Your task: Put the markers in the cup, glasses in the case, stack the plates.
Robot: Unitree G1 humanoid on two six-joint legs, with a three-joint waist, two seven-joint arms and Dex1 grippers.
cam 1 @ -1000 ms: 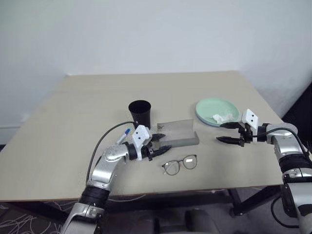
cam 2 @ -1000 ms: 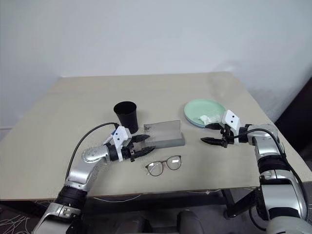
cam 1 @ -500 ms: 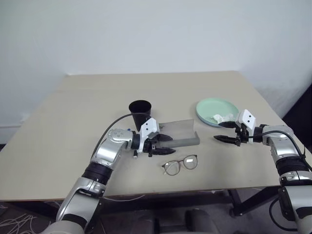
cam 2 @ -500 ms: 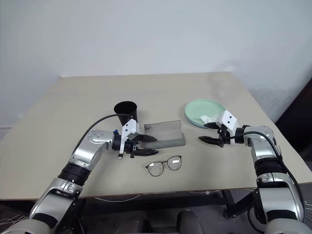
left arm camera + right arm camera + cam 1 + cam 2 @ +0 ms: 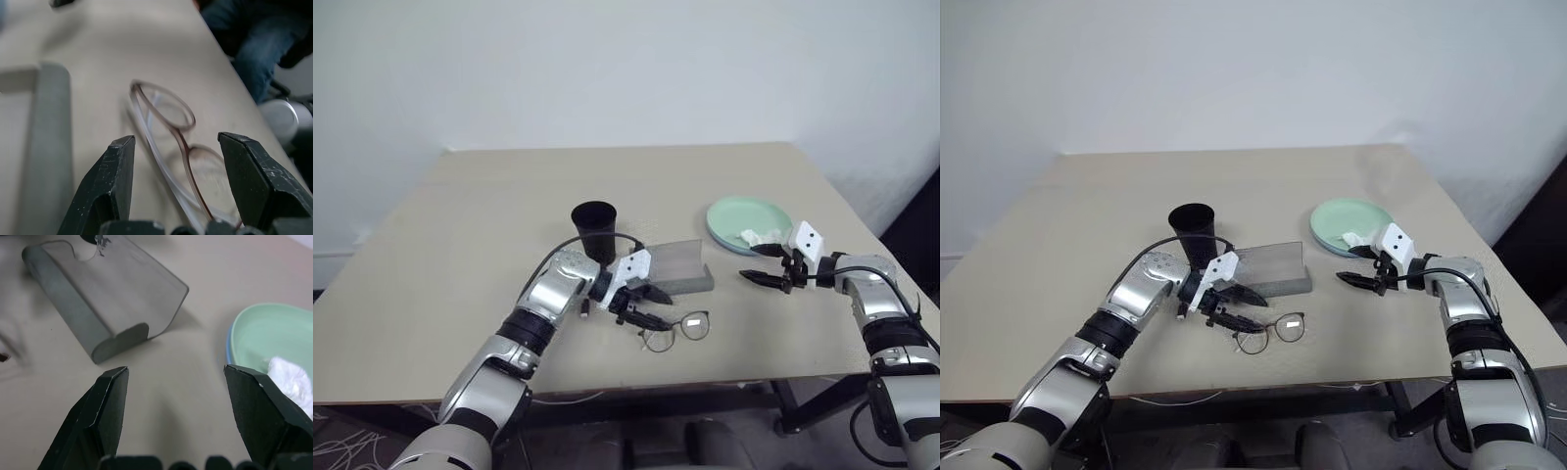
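Counter point(image 5: 440, 255): beige, carrying all items.

Glasses point(image 5: 675, 329): folded, lying flat near the front edge, just in front of the case. Not yet picked up.

Case point(image 5: 674, 268): grey, lid up, mid-counter, between cup and plates; empty as far as can be seen.

Cup point(image 5: 595, 231): black, upright, just behind the left arm.

Marker point(image 5: 583, 310): one short dark stick beside the left forearm, on the counter; hard to make out.

Plates point(image 5: 749, 224): mint on top of blue, already stacked near the right edge, a white tissue point(image 5: 760, 238) lying in the top one.

Left tool point(image 5: 647, 305): released, fingers apart, reaching toward the near lens; in the wrist view the frame lies between the two fingers point(image 5: 110, 181), untouched.

Right tool point(image 5: 767, 264): released, empty, hovering between case and plates.

Step in hand, as judged: taking up the glasses. Advice: close on the bridge or rim rather than a lens, squeeze gently, lift level, then lower lengthwise into the open case.
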